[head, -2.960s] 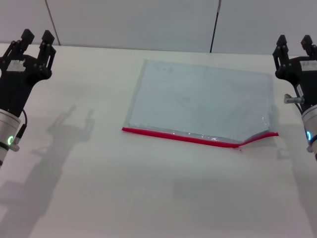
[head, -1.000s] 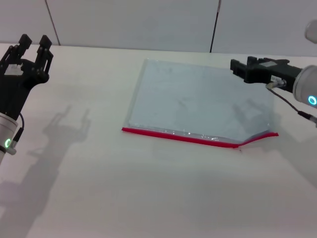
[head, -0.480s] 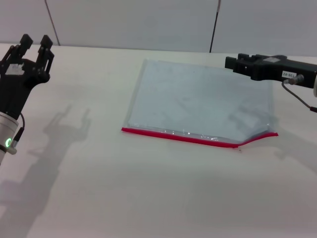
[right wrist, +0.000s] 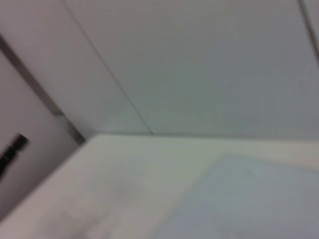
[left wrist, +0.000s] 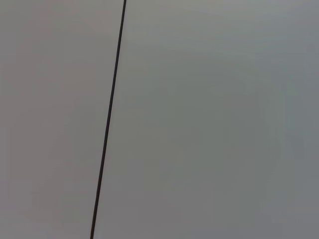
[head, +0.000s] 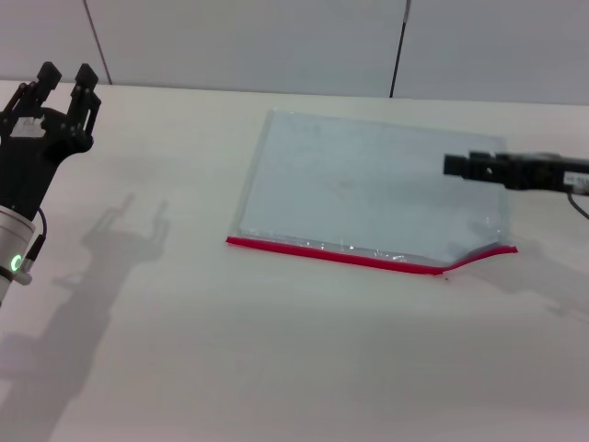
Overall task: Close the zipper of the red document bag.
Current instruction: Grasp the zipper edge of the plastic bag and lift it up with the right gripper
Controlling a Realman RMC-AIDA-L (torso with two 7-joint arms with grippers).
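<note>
Bag: we see the red document bag (head: 373,189) lying flat on the white table (head: 276,368), right of centre, its red edge towards us.
Zipper: the zipper (head: 368,259) runs along that near edge; near its right end the strip kinks upward and looks parted there, so we judge it not yet closed.
Handling: we judge the bag light, thin and floppy, with slick plastic that may slide on the table when the slider is pulled; one end probably needs pinning down.
Where to hold: we cannot make out the slider; the kink near the right end is our best guess.
Right gripper: the right gripper (head: 453,167) reaches sideways over the bag's right part, holding nothing; we cannot tell how far open it is.
Left gripper: the left gripper (head: 63,83) stands at the far left, well apart from the bag, fingers spread, empty.
Room: open table lies before and left of the bag; the wall (head: 276,41) lies behind it.
</note>
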